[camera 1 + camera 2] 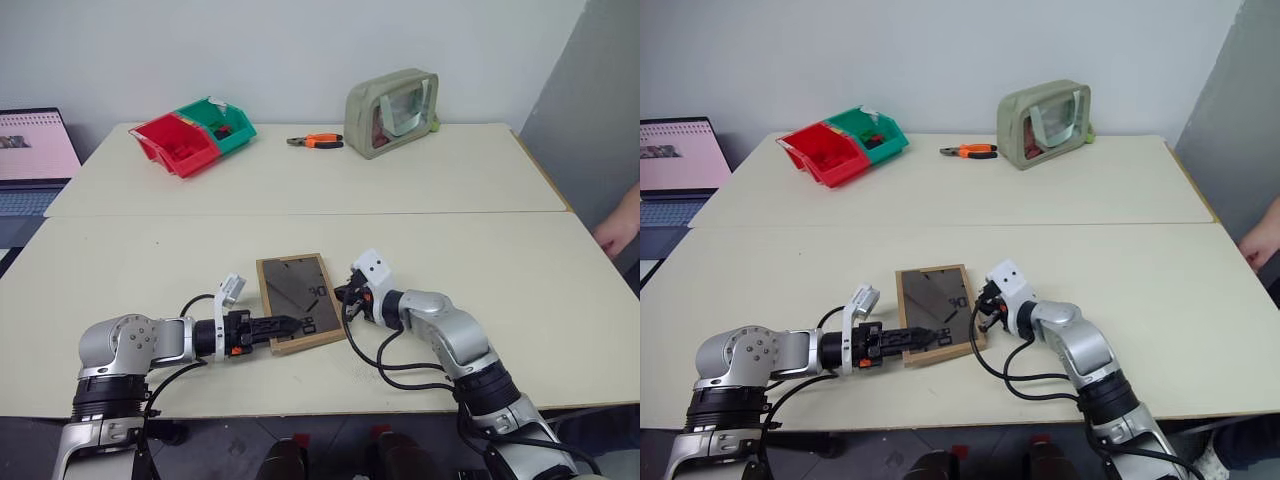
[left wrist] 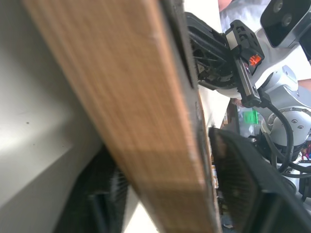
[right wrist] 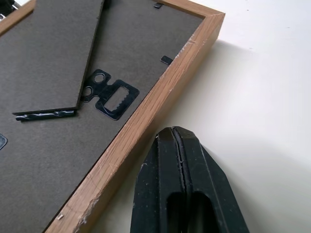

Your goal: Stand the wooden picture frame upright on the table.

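Observation:
The wooden picture frame [image 1: 295, 292] lies back-up on the table [image 1: 470, 270], near its front edge, showing a dark panel and a black hanger clip [image 3: 111, 97]. My left gripper [image 1: 290, 325] reaches in from the left. One of its fingers [image 2: 243, 189] lies over the back panel and the other under the light-wood edge [image 2: 121, 97], close against it. My right gripper [image 3: 178, 145] is shut and empty, its tip resting on the table just beside the frame's right rim [image 3: 146, 126].
At the back stand a red bin [image 1: 180, 143] and a green bin [image 1: 222, 120], orange-handled pliers [image 1: 318, 141] and a grey-green pouch [image 1: 392, 112]. A laptop [image 1: 35, 150] is off the table's left end. A person's hand [image 1: 620, 228] rests at the right edge.

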Available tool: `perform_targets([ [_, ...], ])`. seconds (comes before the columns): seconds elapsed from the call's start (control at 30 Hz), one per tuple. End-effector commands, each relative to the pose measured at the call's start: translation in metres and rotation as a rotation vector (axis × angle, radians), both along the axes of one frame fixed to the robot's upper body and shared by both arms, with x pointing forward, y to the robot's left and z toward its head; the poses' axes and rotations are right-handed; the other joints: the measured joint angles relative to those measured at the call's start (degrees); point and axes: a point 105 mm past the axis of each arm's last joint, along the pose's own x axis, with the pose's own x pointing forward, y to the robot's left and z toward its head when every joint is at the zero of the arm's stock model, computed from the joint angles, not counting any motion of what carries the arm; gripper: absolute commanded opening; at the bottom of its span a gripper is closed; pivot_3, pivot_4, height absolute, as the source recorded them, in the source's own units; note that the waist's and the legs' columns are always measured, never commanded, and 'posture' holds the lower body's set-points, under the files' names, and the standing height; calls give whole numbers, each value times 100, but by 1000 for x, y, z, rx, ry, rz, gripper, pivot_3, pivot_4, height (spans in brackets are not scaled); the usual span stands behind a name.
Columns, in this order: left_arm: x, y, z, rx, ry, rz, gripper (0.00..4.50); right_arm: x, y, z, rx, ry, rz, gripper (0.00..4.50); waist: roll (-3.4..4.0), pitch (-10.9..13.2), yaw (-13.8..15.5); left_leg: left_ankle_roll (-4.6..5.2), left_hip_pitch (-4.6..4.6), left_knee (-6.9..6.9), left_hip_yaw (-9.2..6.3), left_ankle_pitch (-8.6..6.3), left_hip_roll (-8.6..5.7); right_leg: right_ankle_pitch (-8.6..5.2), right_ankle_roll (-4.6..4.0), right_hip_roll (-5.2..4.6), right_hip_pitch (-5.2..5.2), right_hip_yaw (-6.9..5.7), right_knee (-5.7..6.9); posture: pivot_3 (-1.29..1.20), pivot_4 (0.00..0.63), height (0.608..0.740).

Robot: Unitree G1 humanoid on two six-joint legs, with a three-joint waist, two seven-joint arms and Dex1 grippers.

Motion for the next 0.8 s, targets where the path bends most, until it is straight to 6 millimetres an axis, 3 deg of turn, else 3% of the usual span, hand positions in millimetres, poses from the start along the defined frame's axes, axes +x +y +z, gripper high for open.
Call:
perform_targets([
  [0.03,11,1,16,-3,-107,32,1524,8,-13,21,24,-84,-58,0,0,0,0,0,0,0,1,0,0,0,0,0,0,1,0,0,150,740],
  [0.17,34,3,46,29,-254,94,1291,17,-48,40,35,-124,-126,0,-5,3,33,0,-4,2,-3,0,0,-1,2,0,0,0,-1,0,150,740],
  [0.27,43,3,76,37,-388,97,1291,17,-67,64,99,-113,-107,454,-14,8,39,0,-6,3,-2,0,-3,-1,4,1,1,-1,-3,0,150,740],
  [0.4,48,1,102,117,-551,50,1291,1,-69,114,271,-56,89,1320,-17,25,-10,0,-15,-2,3,0,-2,5,-7,2,-9,0,-8,0,150,740],
  [0.57,54,-3,116,192,-668,-2,1291,-5,-49,161,342,-111,268,2450,-16,26,-50,-1,-7,-16,9,-2,-5,1,-14,10,-10,-1,-15,0,150,740],
  [0.8,57,-9,128,203,-732,-57,1291,6,-6,187,360,-191,357,4062,-16,27,-41,-1,-26,-12,11,-2,-3,0,-16,9,-32,3,-7,0,150,740],
])
